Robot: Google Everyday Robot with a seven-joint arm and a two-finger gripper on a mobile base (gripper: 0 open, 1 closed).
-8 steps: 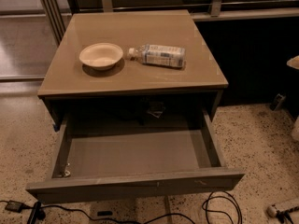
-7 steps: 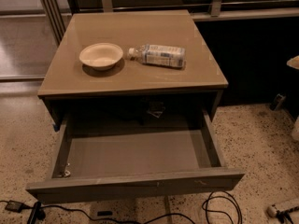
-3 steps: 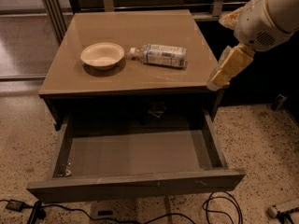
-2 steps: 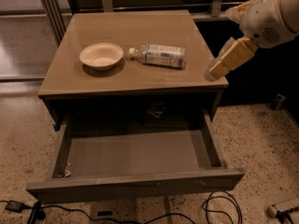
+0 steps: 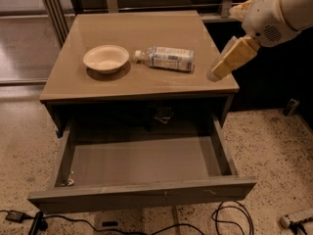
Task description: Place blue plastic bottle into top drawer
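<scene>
The blue plastic bottle (image 5: 167, 58) lies on its side on the tan cabinet top (image 5: 142, 33), cap pointing left toward the cream bowl (image 5: 106, 58). The top drawer (image 5: 142, 163) is pulled fully out below, and its inside looks bare. My gripper (image 5: 215, 74) hangs from the white arm at the upper right, over the cabinet's right edge, a short way right of the bottle and apart from it. It holds nothing that I can see.
A dark wall and rails run behind the cabinet. Cables (image 5: 230, 217) and a power strip (image 5: 296, 219) lie on the speckled floor in front and to the right. A metal frame (image 5: 54, 9) stands at the left.
The arm came into view from the upper right. The gripper has moved up and left over the cabinet's right edge, closer to the bottle. The bottle, bowl and drawer have not moved.
</scene>
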